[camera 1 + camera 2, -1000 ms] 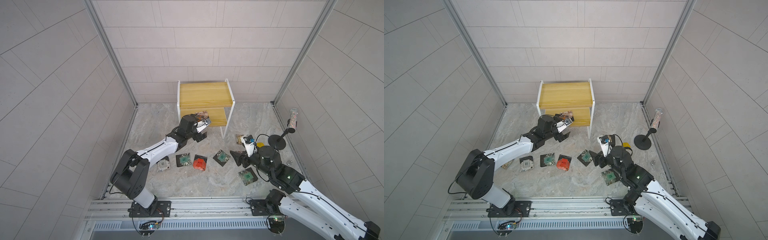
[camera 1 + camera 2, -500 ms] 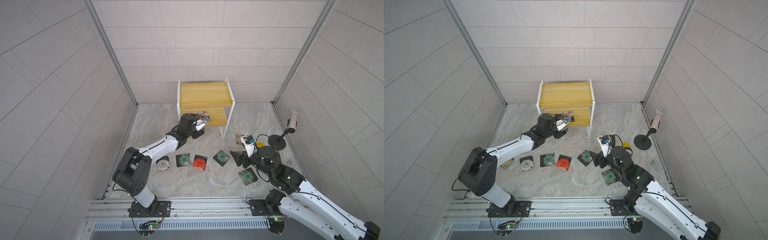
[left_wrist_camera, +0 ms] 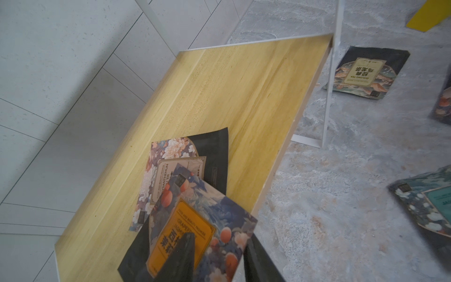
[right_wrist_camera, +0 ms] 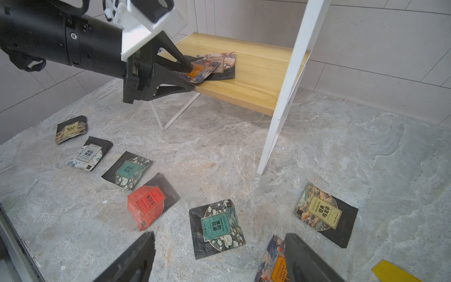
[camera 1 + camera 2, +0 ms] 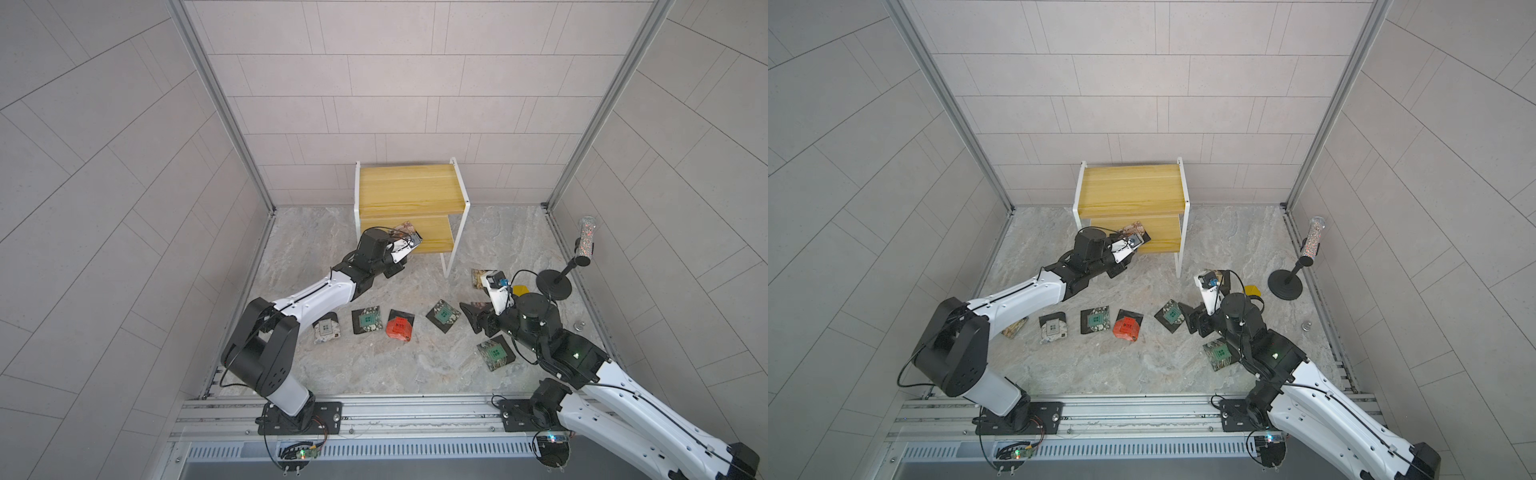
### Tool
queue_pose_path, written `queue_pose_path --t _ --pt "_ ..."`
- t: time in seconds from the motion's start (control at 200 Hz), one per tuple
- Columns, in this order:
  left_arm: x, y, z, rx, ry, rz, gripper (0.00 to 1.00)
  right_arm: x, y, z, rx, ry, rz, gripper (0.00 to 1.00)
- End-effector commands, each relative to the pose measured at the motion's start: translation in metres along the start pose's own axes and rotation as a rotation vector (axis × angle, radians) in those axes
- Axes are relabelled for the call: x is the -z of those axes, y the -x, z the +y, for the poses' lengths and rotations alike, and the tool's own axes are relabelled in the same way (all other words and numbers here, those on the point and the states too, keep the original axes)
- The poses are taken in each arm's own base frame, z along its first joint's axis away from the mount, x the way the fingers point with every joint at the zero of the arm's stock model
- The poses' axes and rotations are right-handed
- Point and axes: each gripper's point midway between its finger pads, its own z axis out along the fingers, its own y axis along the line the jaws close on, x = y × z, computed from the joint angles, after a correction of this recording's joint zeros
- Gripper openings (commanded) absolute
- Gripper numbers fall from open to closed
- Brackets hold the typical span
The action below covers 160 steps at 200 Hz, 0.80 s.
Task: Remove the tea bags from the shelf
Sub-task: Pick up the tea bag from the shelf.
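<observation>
The left gripper (image 4: 190,78), centre of both top views, is bracketing the overhanging corner of the orange-labelled tea bag (image 3: 185,219), one jaw above, one below; whether it is pinching cannot be told. The sachet is resting atop a second tea bag (image 3: 166,156) on the lower board of the shelf (image 5: 409,187). It is probably light, limp and slick: take the sealed edge. The right gripper (image 4: 219,238) is hovering lower right, jaws apart.

Shelf (image 5: 409,189): 2-tier unit, yellowish wood boards, white metal frame, stood upright at rear wall. On lower board, at middle of front edge, 2 sachets are stacked: orange-label sachet (image 3: 202,212) uppermost, overhanging the edge; cream-label floral sachet (image 3: 162,180) beneath. Remaining sachets are laid flat on floor, e.g. red-label sachet (image 4: 151,200), teal-label sachet (image 4: 216,225).
</observation>
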Motion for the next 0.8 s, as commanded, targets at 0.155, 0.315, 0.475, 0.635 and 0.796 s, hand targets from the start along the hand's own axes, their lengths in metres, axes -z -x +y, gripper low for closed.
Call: queue_pose_path --t 0.155,0.315,0.475,0.635,0.796 --pt "0.016 0.009 0.004 -0.010 0.000 -0.016 0.27 -0.001 0.000 0.002 -0.011 0.010 -0.016 0.86" --pt "0.022 0.017 0.008 -0.014 0.007 -0.034 0.14 -0.001 0.000 0.002 -0.014 0.012 -0.016 0.86" --pt "0.029 0.026 0.015 -0.028 0.038 -0.051 0.05 -0.001 -0.001 0.003 -0.015 0.015 -0.014 0.86" --pt "0.037 0.037 0.023 -0.049 0.081 -0.074 0.00 -0.002 -0.001 0.004 -0.017 0.020 -0.014 0.86" --pt "0.046 0.048 0.030 -0.069 0.132 -0.097 0.00 -0.002 -0.001 0.004 -0.022 0.020 -0.016 0.87"
